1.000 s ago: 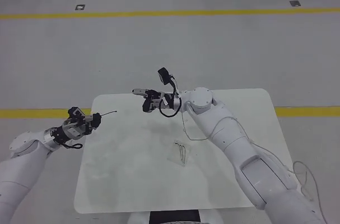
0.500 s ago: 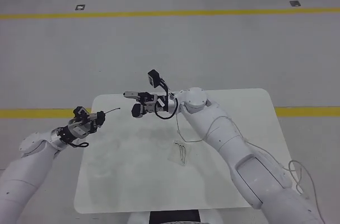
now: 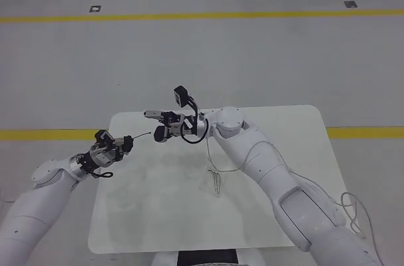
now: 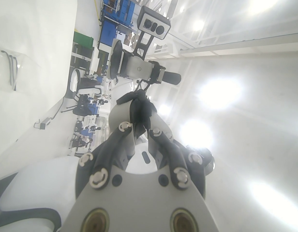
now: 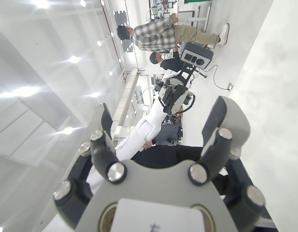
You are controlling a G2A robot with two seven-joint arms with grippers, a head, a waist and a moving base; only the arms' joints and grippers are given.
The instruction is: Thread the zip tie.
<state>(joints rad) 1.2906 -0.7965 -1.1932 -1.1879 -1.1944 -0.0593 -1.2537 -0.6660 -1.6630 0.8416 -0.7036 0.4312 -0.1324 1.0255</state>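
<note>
**Zip tie held out toward a spread right gripper over the table's far left corner**

The white, round-cornered table (image 3: 281, 219) is the reference for all that follows. The left gripper (image 3: 125, 141) hangs just inside the table's left edge, near its far left corner. Its dark fingers (image 4: 135, 112) are pressed together, pinching one end of a thin black plastic zip tie (image 3: 140, 136). The strap sticks out from the fingertips over the table top, pointing further in from the left edge and slightly toward the far edge.

The right gripper (image 3: 152, 124) is above the same far left corner, a little further in from the left edge than the left gripper, and faces it. Its two fingers (image 5: 221, 112) are spread wide apart with nothing between them. The free tip of the zip tie ends just beside the right gripper's darker finger; whether they touch cannot be told.

Near the middle of the table lies a clear plastic bag (image 3: 215, 181) holding several more black ties, flat on the surface and well apart from both grippers.
</note>
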